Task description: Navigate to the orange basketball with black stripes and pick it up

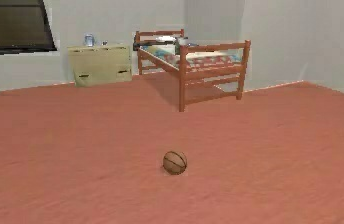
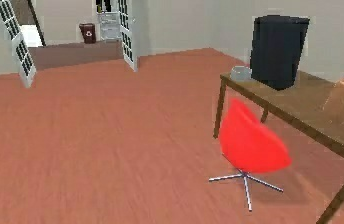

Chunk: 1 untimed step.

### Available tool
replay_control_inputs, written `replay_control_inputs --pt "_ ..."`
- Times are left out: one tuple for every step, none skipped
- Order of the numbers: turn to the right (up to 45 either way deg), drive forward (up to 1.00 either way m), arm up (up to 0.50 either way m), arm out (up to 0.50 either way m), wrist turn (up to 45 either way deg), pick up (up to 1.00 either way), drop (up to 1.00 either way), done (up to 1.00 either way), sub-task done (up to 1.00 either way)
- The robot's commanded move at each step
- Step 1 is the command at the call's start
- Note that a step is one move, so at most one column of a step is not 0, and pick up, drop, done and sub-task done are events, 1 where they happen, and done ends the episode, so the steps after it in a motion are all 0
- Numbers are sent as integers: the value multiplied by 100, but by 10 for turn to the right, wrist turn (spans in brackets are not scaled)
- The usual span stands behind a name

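An orange basketball with dark stripes [image 1: 174, 162] lies on the reddish wood floor [image 1: 70, 150] in the forward view, a little below the middle of the picture, with bare floor all around it.
A wooden bed frame [image 1: 192, 60] and a pale dresser [image 1: 99, 63] stand by the far wall, with a dark window [image 1: 16, 25] at upper left. In the arm side view a red swivel chair [image 2: 250, 143] sits beside a wooden desk [image 2: 300, 110] carrying a black box [image 2: 279, 51]; white doors [image 2: 126, 30] and a small bin [image 2: 87, 33] lie beyond.
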Motion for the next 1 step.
replay_control_inputs --pt "0 65 0 0 0 0 0 0 0"
